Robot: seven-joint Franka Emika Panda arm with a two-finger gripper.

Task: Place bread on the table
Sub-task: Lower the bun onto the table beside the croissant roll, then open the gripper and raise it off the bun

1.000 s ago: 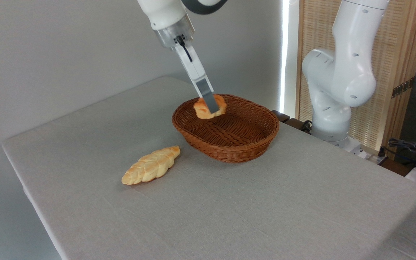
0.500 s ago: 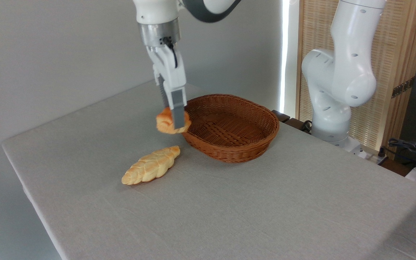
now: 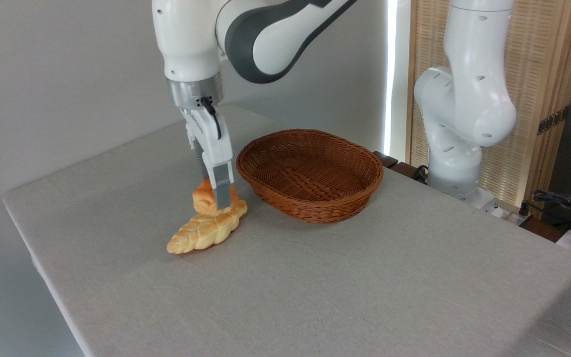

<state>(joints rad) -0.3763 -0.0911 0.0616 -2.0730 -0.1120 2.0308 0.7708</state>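
Observation:
The bread [image 3: 204, 199], a small orange-brown bun, is held low over the light-grey table [image 3: 315, 277], just behind the far end of a pale braided loaf. My gripper [image 3: 218, 201] is around it, pointing down, with the near grey finger crossing the bun's front. Whether the bun touches the cloth or the loaf I cannot tell. The far finger's tip is hidden behind the bun.
A pale-yellow braided loaf [image 3: 205, 229] lies on the cloth right below the bun. A brown oval wicker basket [image 3: 310, 173] stands to the right, holding nothing. The arm's white base [image 3: 456, 129] rises at the back right, with cables [image 3: 563, 203] beyond it.
My gripper has carried the bun out of the basket, leftward over its rim, and down to just above the table beside the braided loaf.

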